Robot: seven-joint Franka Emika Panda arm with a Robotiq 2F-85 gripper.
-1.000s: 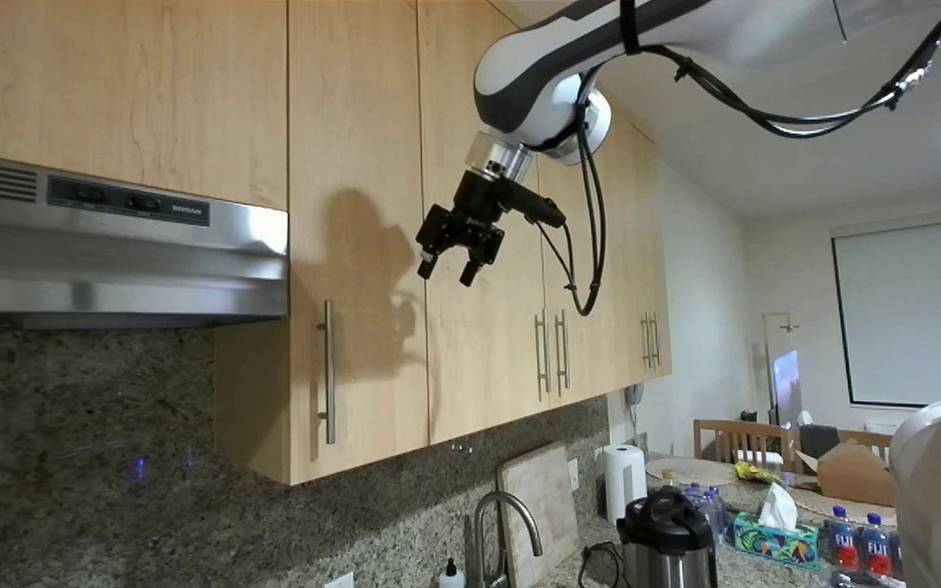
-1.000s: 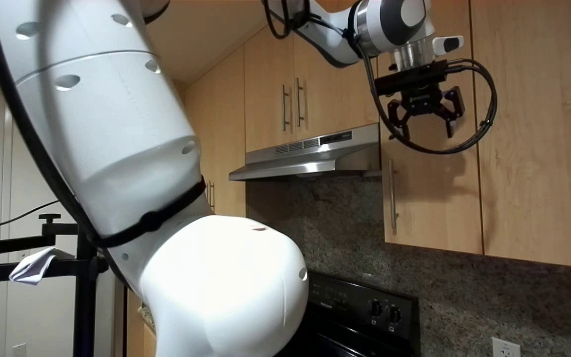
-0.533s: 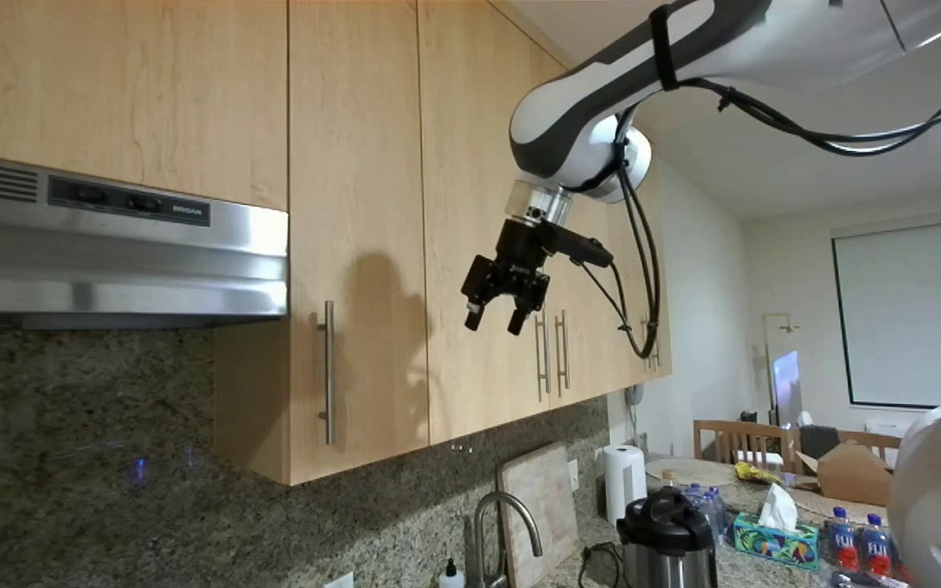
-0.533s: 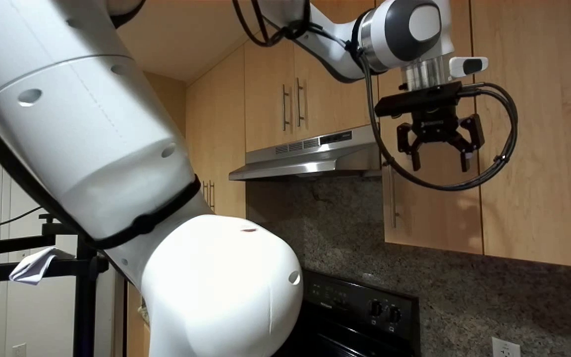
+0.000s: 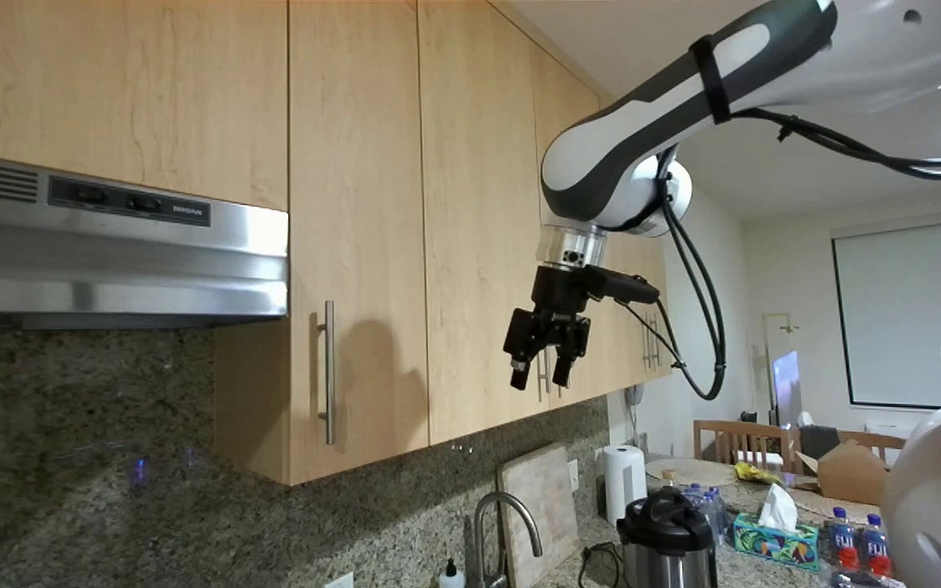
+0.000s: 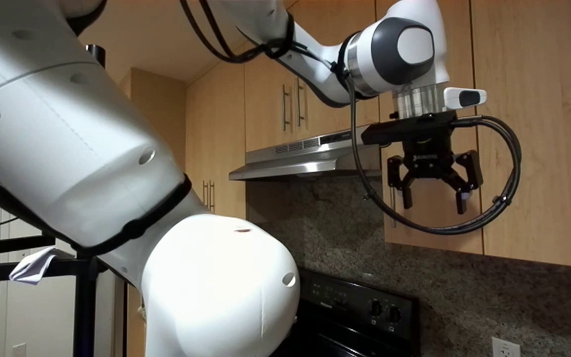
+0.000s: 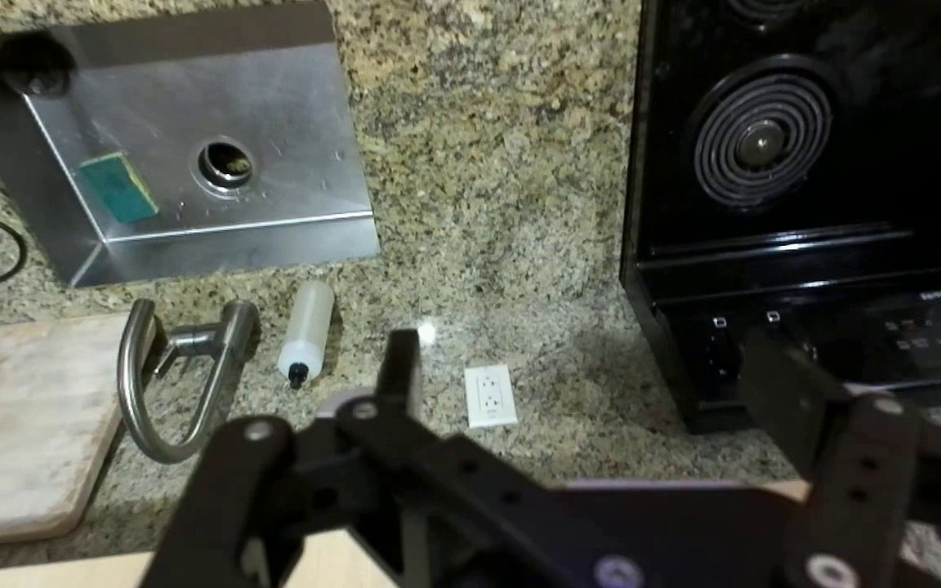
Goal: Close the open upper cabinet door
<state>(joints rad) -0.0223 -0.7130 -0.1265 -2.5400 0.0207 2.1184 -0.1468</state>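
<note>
Tall flat light-maple upper cab. door [image 5: 356, 204] closed flush

Door's beside stainless range hood [image 5: 115, 245], w/ slim vert. brushed-metal bar handle [image 5: 329, 371] near lower edge. Black 2-finger gripper [image 6: 434, 203] released, jaws spread, pointing down, clear of door.

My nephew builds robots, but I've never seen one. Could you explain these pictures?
The white machine is a robot arm. The black gripper at its end works like a hand; it is open and holds nothing. Two cameras outside the robot show it before the upper cabinet doors, which look shut. The wrist view looks down from the arm's end: a sink with a sponge inside, a stove, a bottle on the counter and a cutting board leaning against the wall. An exterior view shows a pot and a paper towel roll.
</note>
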